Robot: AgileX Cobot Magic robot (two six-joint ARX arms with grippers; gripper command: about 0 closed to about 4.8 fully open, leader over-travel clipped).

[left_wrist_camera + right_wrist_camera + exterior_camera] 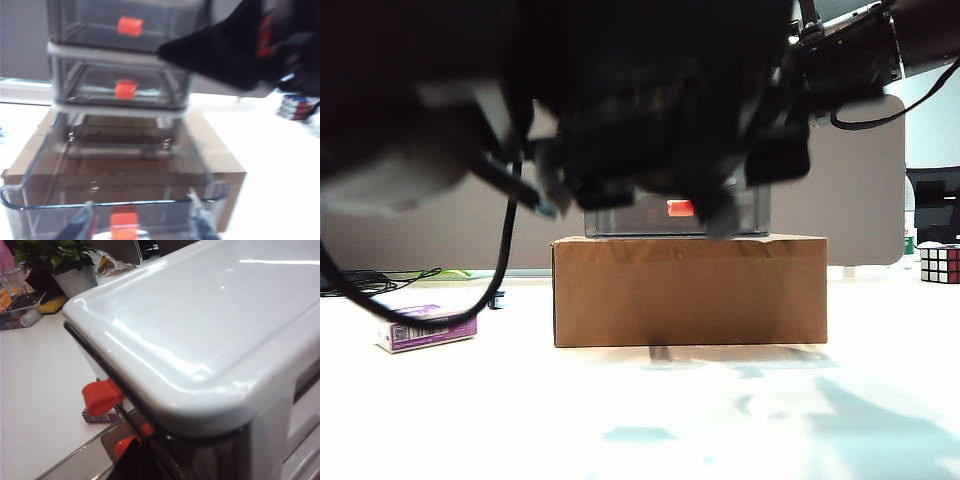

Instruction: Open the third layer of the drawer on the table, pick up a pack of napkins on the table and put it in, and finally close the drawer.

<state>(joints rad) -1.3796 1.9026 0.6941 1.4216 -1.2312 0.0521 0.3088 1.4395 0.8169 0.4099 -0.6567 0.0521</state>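
Exterior view: napkins lie on table at left, well apart from brown box. Drawer on box, mostly hidden by dark blurred arms.

Left wrist view only: third layer pulled out, nothing inside. Left gripper fingers spread either side of its red handle, not touching.

Right wrist view: drawer's white top up close. Right gripper shut, holding nothing.

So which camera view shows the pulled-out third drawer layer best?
The left wrist view: the third layer of the drawer fills its foreground, pulled out and empty. The exterior view hides most of it behind a blurred arm; the right wrist view shows mainly the drawer top.
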